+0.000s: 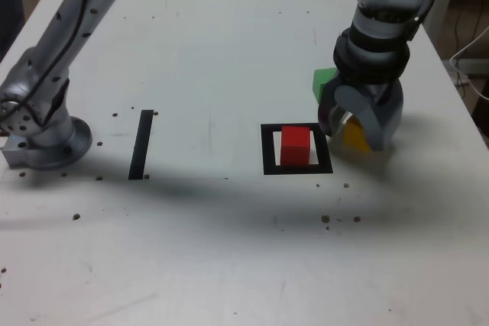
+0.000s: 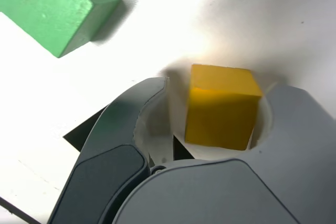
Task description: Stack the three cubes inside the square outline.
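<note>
Straddling yellow cube (image 2: 220, 116) with gripper (image 2: 223, 83) partly open
Poised near green cube (image 2: 55, 9) — just beside square outline (image 1: 268, 150) around red cube (image 1: 295, 146).

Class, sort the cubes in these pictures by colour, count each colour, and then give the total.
Red: 1 cube
Yellow: 1 cube
Green: 1 cube
Total: 3 cubes
</note>
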